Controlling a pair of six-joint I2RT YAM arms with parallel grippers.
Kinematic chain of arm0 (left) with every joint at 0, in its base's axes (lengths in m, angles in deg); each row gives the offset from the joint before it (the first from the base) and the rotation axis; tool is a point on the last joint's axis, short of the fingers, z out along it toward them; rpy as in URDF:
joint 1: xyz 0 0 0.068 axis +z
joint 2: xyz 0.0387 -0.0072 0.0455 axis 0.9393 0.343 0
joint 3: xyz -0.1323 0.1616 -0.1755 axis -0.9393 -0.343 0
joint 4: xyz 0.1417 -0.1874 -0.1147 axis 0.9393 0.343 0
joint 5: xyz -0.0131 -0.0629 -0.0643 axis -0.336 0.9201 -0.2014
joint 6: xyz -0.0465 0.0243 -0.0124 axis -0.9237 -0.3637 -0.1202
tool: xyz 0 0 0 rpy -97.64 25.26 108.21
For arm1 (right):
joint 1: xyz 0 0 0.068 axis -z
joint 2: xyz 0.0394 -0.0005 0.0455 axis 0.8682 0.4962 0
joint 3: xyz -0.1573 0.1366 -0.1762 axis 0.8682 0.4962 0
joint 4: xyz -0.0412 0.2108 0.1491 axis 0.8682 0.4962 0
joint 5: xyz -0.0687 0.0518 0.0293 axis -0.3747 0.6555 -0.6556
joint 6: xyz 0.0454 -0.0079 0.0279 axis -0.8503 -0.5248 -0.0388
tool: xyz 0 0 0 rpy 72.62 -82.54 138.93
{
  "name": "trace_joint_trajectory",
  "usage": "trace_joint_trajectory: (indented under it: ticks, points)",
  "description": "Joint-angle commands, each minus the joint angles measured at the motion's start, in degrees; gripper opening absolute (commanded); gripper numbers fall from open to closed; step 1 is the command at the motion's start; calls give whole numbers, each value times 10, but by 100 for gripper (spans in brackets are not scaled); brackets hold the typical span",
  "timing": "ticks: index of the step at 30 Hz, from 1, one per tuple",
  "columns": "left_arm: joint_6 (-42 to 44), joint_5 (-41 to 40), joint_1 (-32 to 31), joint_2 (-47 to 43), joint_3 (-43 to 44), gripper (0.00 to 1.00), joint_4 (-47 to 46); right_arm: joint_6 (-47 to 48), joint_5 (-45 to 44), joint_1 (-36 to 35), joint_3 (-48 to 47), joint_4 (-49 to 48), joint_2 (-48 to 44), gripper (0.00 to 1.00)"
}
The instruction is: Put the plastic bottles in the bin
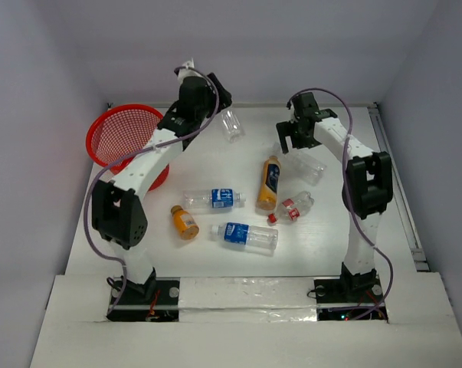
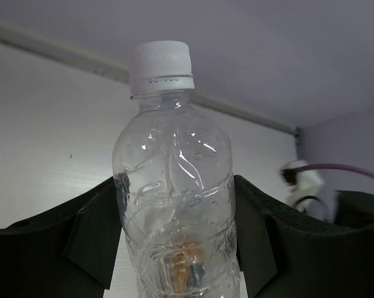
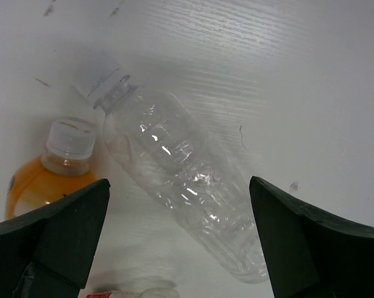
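Note:
My left gripper (image 1: 219,103) is raised at the back, right of the red mesh bin (image 1: 91,138). It is shut on a clear unlabelled bottle (image 1: 231,123). In the left wrist view the bottle (image 2: 174,186) stands between the gripper's (image 2: 174,214) fingers, white cap up. My right gripper (image 1: 296,144) is open above another clear bottle (image 1: 307,165). In the right wrist view that bottle (image 3: 187,192) lies on the table between the spread fingers of the gripper (image 3: 178,186), untouched.
Lying mid-table are an orange bottle with a blue label (image 1: 269,182), a red-labelled bottle (image 1: 296,205), two blue-labelled clear bottles (image 1: 215,198) (image 1: 246,234) and a small orange bottle (image 1: 185,222). The orange bottle's cap (image 3: 69,136) shows left of the right gripper.

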Motion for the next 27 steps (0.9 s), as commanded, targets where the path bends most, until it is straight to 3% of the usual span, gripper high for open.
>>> trace_joint_trajectory:
  ticks: [1,5,8,14,20,27]
  points:
    - [39,-22,-4,-71,63,54,2,29,12,-9,-56,49,33,100]
    - [86,-97,2,-104,120,54,86,42,1,-9,-99,81,80,100]
    - [86,-97,43,-151,116,54,87,43,-2,-9,-104,73,90,97]
    - [99,-150,125,-202,95,54,108,37,-18,-9,-120,69,104,85]
    - [152,-250,196,-190,73,54,121,29,-21,-9,-110,53,100,75]
    - [199,-332,209,-215,-10,53,35,0,-49,-9,-74,-8,69,70]
